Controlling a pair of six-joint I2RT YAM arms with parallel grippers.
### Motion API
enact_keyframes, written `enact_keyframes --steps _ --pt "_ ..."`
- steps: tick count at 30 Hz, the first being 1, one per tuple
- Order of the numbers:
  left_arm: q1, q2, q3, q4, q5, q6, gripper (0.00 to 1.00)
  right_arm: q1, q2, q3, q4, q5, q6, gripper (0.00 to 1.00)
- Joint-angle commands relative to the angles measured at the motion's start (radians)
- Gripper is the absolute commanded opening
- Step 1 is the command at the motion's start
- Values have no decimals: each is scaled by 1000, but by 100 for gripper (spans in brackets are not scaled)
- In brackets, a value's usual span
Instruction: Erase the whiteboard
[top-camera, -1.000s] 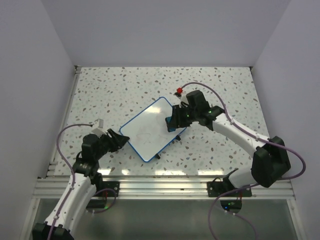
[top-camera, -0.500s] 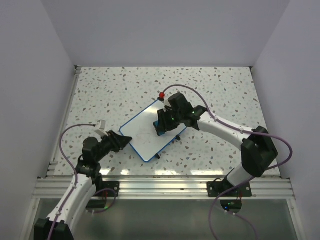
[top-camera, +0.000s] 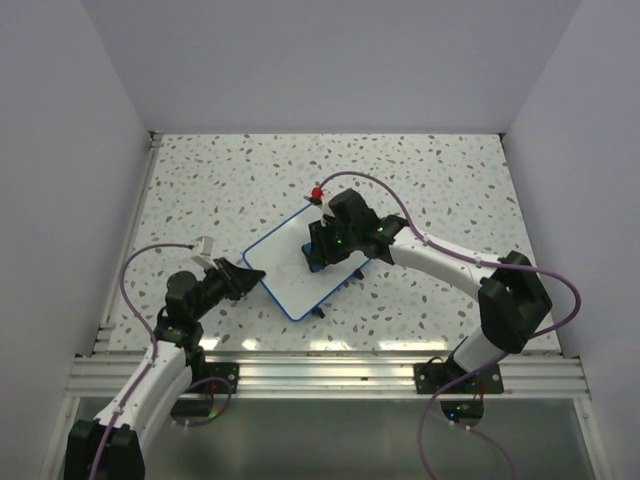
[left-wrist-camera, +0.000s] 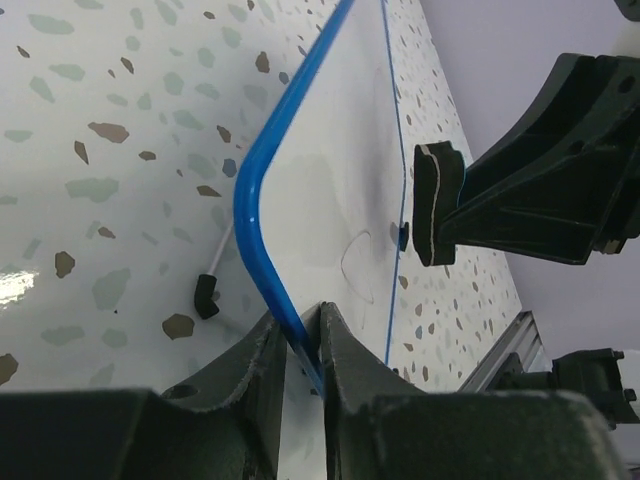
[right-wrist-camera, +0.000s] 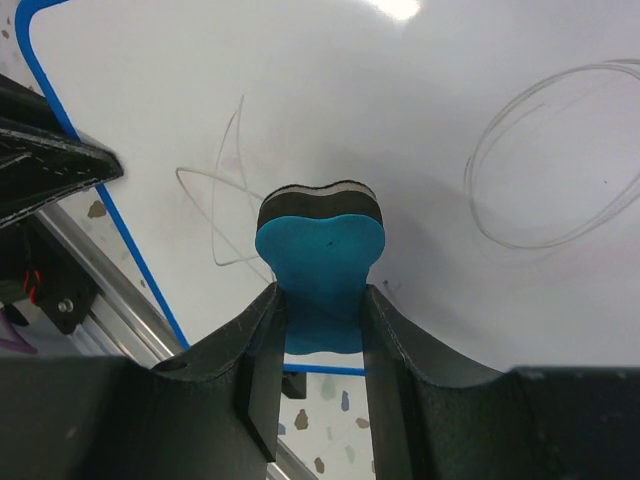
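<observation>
The whiteboard (top-camera: 285, 277) lies tilted on the speckled table, white with a thin blue rim (left-wrist-camera: 247, 190) and faint grey scribbles (right-wrist-camera: 225, 205). At its near-left corner my left gripper (top-camera: 250, 279) is shut on the rim, which sits pinched between its fingertips (left-wrist-camera: 304, 345). My right gripper (top-camera: 318, 253) is over the board's middle, shut on a small blue eraser (right-wrist-camera: 320, 258) whose dark felt face hovers just off the white surface (right-wrist-camera: 400, 110). A grey loop (right-wrist-camera: 560, 160) is drawn to the eraser's right. The eraser (left-wrist-camera: 432, 205) also shows edge-on in the left wrist view.
A black tab (left-wrist-camera: 206, 297) sticks out under the board's edge near my left fingers. An aluminium rail (top-camera: 330, 375) runs along the table's near edge. Plain walls (top-camera: 60, 200) close in the left, right and back sides.
My right gripper has carried the eraser leftward above the board. My left gripper stayed at the board's corner and closed on the rim.
</observation>
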Motion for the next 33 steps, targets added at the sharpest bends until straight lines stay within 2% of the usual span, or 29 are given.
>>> enact_keyframes --steps 1,6,19,26,33 --pt "-4 22 -97 98 10 4 18 19 14 47 13 30 -16 0" --pt "-4 68 -97 61 -20 27 0 58 22 76 -30 100 -43 0" --pt "-4 122 -172 120 -88 24 0 64 -17 43 -19 106 -48 0" --pt "-4 121 -175 74 -123 -3 0 67 -38 32 -24 130 -59 0" --pt "-6 130 -163 11 -152 -21 0 65 6 66 -37 96 -59 0"
